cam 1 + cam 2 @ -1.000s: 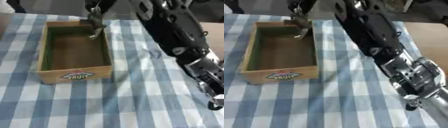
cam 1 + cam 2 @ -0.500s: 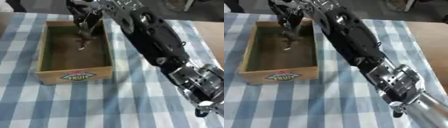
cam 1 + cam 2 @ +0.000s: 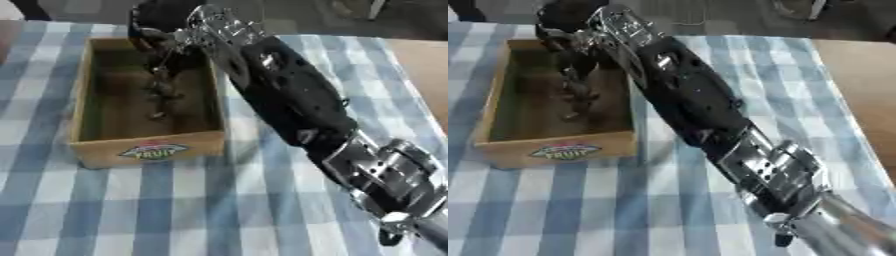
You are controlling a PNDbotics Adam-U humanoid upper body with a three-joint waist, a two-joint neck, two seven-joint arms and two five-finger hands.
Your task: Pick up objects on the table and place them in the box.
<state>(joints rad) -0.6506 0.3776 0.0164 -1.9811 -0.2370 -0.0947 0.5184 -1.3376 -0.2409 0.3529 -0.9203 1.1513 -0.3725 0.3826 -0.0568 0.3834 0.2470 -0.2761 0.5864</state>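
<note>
A cardboard box [image 3: 86, 102] with a fruit label on its front wall stands on the checked cloth at the upper left. My right arm crosses the picture from the lower right, and my right hand [image 3: 164, 26] hovers over the box's far end. Its fingers curl down around the top of a dark, slender object [image 3: 159, 89]. That object hangs inside the box with its lower end near the box floor; its shape is blurred. My left hand shows in neither view.
The blue and white checked tablecloth [image 3: 175, 210] covers the table. Bare wooden tabletop [image 3: 859, 80] shows at the right. The black and silver forearm [image 3: 702, 115] angles away from the box's far right corner to the lower right.
My right hand has moved left from the box's far right corner to over its middle, and the dark object now hangs lower inside the box.
</note>
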